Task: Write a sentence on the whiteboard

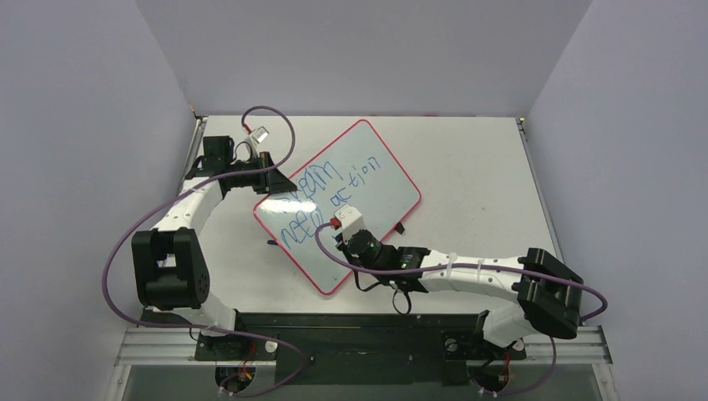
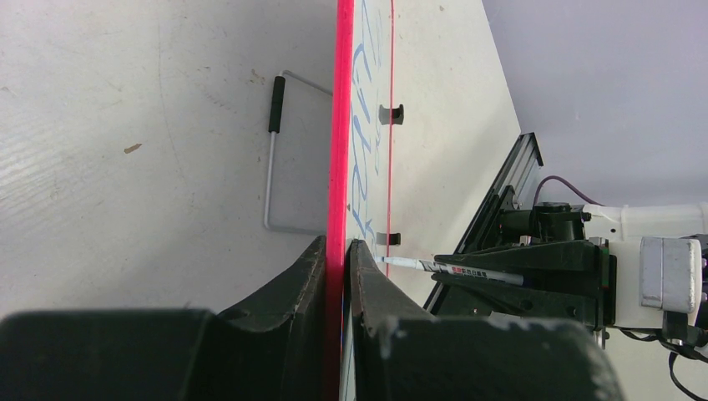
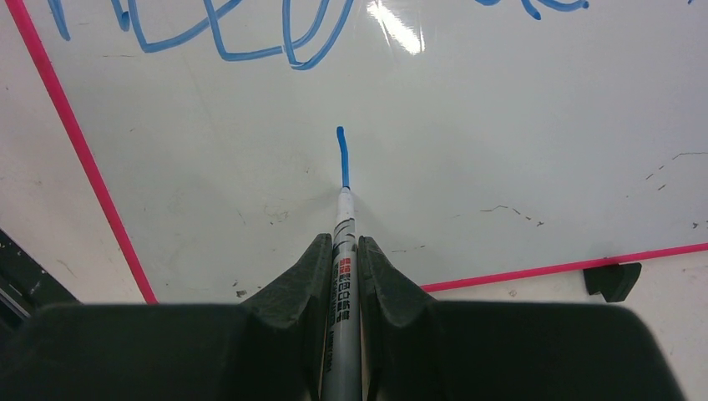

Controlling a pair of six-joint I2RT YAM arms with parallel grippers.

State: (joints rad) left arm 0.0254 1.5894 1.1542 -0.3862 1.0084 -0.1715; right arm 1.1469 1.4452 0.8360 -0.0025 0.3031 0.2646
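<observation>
1. Whiteboard [image 1: 380, 205] lies mid-table [image 1: 476, 167], turned diagonal. Its long axis runs near-left to far-right.
2. Left gripper [image 2: 336, 247] is pinched tight on the board's red rim at the left edge, pinning it.
3. Right gripper [image 3: 342, 247] is closed on a marker [image 3: 343, 219]. The tip touches the board at the near end of a short fresh blue stroke [image 3: 341, 154].
4. Sentence [image 1: 321, 200] stands in two blue rows, just far-left of the tip.
5. Judgement: bare board lies right of the tip, along the long axis. A third row would likely run that way, parallel to the rows. The right arm is nearer.
</observation>
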